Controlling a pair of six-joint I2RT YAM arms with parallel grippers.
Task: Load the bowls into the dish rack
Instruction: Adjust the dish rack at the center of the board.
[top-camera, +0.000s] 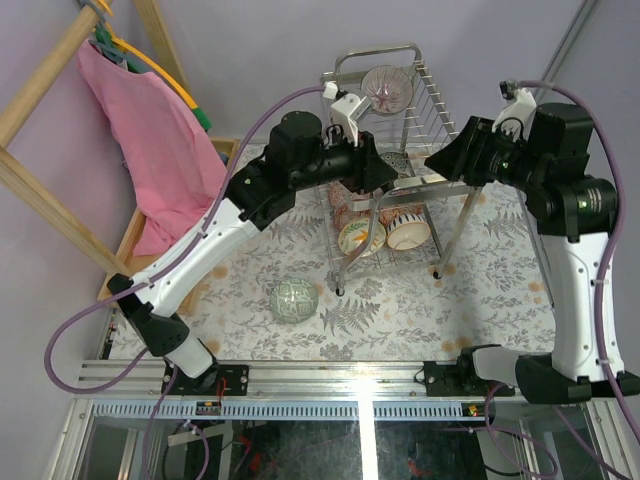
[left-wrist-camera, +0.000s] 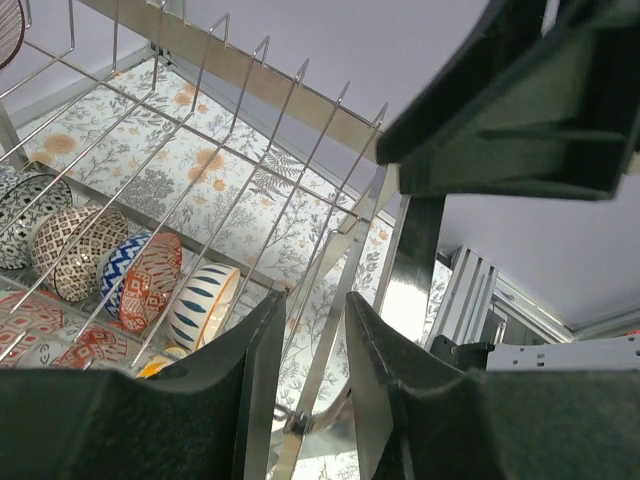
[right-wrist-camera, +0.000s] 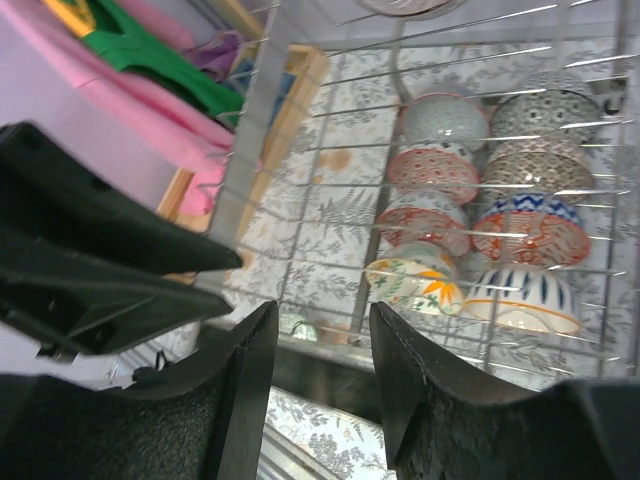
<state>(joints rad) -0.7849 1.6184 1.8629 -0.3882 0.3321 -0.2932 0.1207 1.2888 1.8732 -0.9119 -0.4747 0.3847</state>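
The chrome dish rack (top-camera: 430, 100) stands at the back middle of the table. Several patterned bowls (top-camera: 408, 231) stand in its lower tier, and one bowl (top-camera: 387, 88) sits in the upper tier. A green-grey bowl (top-camera: 294, 300) lies alone on the cloth in front. My left gripper (top-camera: 388, 178) hovers at the rack's front upper rail; in its wrist view (left-wrist-camera: 315, 300) the jaws stand narrowly apart with a thin chrome bar (left-wrist-camera: 318, 335) beyond the gap, untouched. My right gripper (top-camera: 437, 163) faces it from the right, open (right-wrist-camera: 323, 310), above the rail (right-wrist-camera: 330, 338). Neither holds a bowl.
A pink cloth (top-camera: 150, 130) hangs on a wooden frame (top-camera: 40, 80) at the left, above a wooden tray (top-camera: 128, 245). An aluminium rail (top-camera: 350, 375) runs along the near table edge. The two grippers are close together over the rack's front.
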